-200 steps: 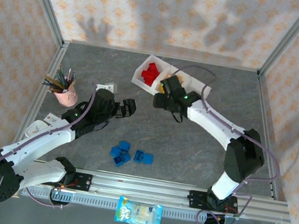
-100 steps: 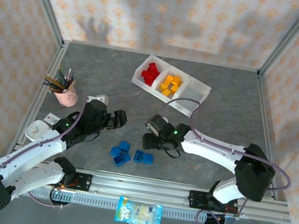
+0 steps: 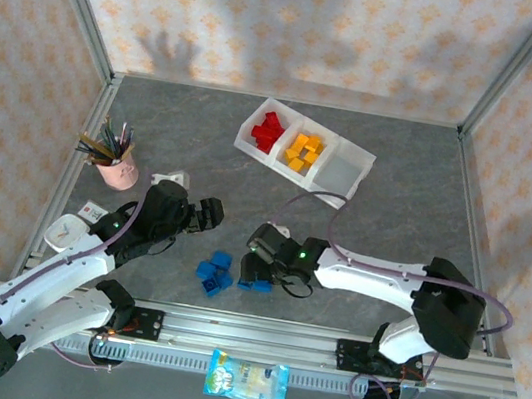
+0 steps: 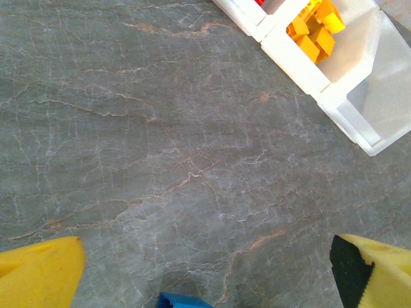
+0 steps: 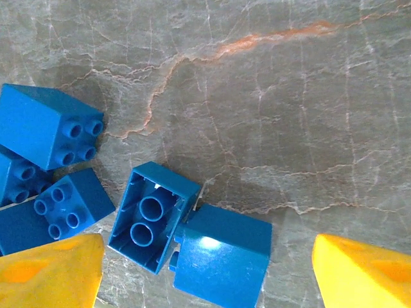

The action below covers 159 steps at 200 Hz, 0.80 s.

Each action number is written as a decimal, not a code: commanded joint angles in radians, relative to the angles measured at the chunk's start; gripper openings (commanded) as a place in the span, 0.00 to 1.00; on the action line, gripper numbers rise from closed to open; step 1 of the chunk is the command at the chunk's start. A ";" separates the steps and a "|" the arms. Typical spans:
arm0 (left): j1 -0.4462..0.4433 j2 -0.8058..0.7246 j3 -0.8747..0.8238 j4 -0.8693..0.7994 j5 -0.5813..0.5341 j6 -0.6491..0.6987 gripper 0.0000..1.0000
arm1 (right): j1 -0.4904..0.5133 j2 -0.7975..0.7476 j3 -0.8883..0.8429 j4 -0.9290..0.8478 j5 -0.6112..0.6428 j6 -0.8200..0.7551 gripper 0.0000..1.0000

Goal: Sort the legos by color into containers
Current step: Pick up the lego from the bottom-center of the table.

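Left end effector and right end effector both have fingers spread wide.

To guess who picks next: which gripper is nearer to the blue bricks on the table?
Right. The right gripper hangs directly above the blue bricks, jaws open over two of them. The left gripper sits beyond them, to the left, apart.

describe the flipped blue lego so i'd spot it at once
Near the front edge of the table lies a cluster of blue legos. In the right wrist view the flipped one sits mid-cluster. It alone shows a hollow underside with two round tubes; its left neighbours show studs, its right one a smooth face.
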 commanded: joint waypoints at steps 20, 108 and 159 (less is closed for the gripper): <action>0.007 -0.028 -0.019 -0.030 -0.013 -0.018 0.99 | 0.006 0.033 -0.034 0.017 0.020 0.054 0.79; 0.008 -0.018 -0.018 -0.017 -0.006 -0.014 0.99 | 0.006 -0.006 -0.077 -0.056 0.059 0.092 0.69; 0.008 -0.015 -0.014 -0.023 -0.010 -0.011 0.99 | 0.023 0.070 -0.021 -0.022 0.023 0.107 0.72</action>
